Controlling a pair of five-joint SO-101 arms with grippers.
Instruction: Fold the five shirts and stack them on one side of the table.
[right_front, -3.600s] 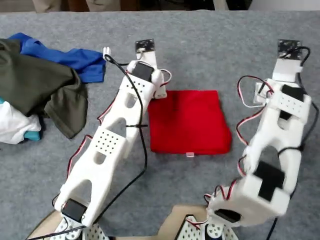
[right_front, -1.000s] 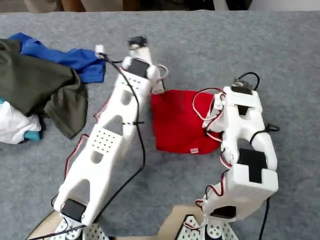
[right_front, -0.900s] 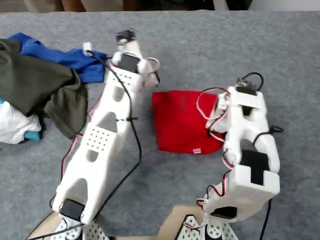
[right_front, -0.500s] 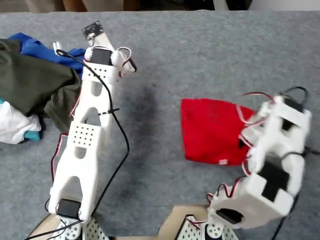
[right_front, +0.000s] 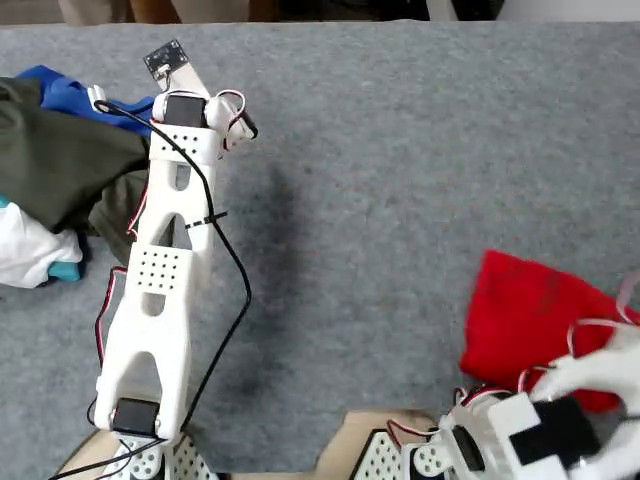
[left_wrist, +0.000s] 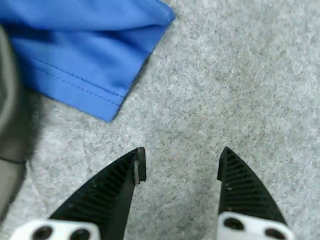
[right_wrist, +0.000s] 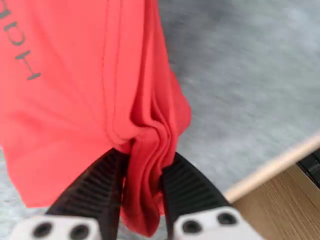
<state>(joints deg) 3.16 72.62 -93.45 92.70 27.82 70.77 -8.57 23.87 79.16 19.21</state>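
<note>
— What does the folded red cotton shirt (right_front: 535, 320) look like?

— Flat with grey lettering on one part, bunched into ridges at one edge. The right gripper (right_wrist: 145, 159) is clamped on that bunched edge, the layers pinched between its black fingers. It lies nearest us, well apart from the heap of loose shirts (right_front: 110, 215).

— And the left gripper (left_wrist: 183, 152)?

— Spread wide, grasping nothing, over the grey felt table (left_wrist: 240, 75), just beside the heap's bright blue shirt (left_wrist: 80, 45). A dark olive shirt (right_front: 60, 150) and a white shirt (right_front: 25, 255) lie in that heap too.
</note>
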